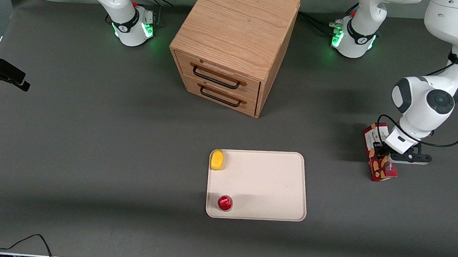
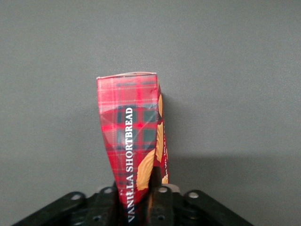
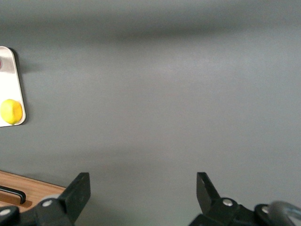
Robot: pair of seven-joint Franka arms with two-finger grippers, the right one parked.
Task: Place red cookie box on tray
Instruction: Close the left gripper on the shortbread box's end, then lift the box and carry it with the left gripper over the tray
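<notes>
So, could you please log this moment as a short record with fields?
gripper: shut on red cookie box, toward the working arm's end of the table
tray: on table, nearer the front camera than the drawer cabinet
on tray: yellow fruit, small red cup
box on tray: no

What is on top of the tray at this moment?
On the tray sit a yellow lemon-like object at one corner and a small red cup at another. The red cookie box is not on it; the claw holds it toward the working arm's end.
</notes>
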